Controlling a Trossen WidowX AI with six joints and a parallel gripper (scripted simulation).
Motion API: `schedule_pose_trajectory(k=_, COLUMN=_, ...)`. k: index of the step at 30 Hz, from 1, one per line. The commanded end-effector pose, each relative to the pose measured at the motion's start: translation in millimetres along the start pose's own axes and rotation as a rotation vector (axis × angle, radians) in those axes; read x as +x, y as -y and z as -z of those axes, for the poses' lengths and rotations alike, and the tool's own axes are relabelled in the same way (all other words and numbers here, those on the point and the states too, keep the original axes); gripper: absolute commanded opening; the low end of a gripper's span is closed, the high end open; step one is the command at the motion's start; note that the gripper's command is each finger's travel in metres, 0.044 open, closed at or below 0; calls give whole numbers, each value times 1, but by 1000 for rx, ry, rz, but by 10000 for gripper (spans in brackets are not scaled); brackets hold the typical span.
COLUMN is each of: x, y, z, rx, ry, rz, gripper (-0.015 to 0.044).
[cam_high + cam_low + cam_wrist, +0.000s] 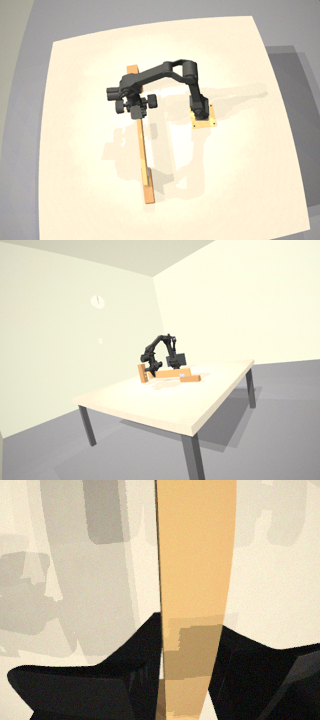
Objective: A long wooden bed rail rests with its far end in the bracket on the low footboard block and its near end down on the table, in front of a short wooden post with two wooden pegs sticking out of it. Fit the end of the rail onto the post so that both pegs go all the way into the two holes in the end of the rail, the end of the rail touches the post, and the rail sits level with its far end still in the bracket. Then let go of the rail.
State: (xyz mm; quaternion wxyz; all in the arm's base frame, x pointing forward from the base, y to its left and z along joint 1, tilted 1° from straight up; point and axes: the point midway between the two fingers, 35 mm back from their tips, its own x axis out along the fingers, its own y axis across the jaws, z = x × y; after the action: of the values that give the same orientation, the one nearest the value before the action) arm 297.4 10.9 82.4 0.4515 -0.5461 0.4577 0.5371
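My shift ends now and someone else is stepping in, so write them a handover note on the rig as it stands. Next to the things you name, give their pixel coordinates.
Gripper (136, 113) (154, 374) (174, 618): shut on the wooden bed rail (141, 147) (169, 373) (197, 555), close to its near end.
Wooden post (141, 373): upright, pegs (145, 374) facing the rail.
Far end: at the bracket (182, 375) on the low footboard block (149, 195) (189, 378).
Done: rail grasped.
Left: fit both pegs fully into the end holes, bring the rail against the post, check it is level and seated in the bracket, then let go.
Cannot tell: whether the holes line up.

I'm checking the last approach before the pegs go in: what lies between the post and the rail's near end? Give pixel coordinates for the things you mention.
Just the pegs (145, 374) and a narrow gap, in the exterior view.
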Motion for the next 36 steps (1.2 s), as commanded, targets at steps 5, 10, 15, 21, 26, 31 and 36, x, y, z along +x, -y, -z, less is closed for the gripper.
schedule_pose_trajectory(k=5, x=-8, y=2, z=-1, rx=-1, ry=7, rz=16, gripper=0)
schedule_pose_trajectory(k=10, x=-11, y=2, z=-1, rx=-1, ry=7, rz=16, gripper=0)
schedule_pose_trajectory(k=15, x=-11, y=2, z=-1, rx=-1, ry=7, rz=16, gripper=0)
schedule_pose_trajectory(k=21, x=-8, y=2, z=-1, rx=-1, ry=7, rz=16, gripper=0)
schedule_pose_trajectory(k=26, x=-6, y=1, z=-1, rx=-1, ry=7, rz=16, gripper=0)
schedule_pose_trajectory(k=31, x=-6, y=1, z=-1, rx=-1, ry=7, rz=16, gripper=0)
schedule_pose_trajectory(k=36, x=-7, y=1, z=-1, rx=-1, ry=7, rz=16, gripper=0)
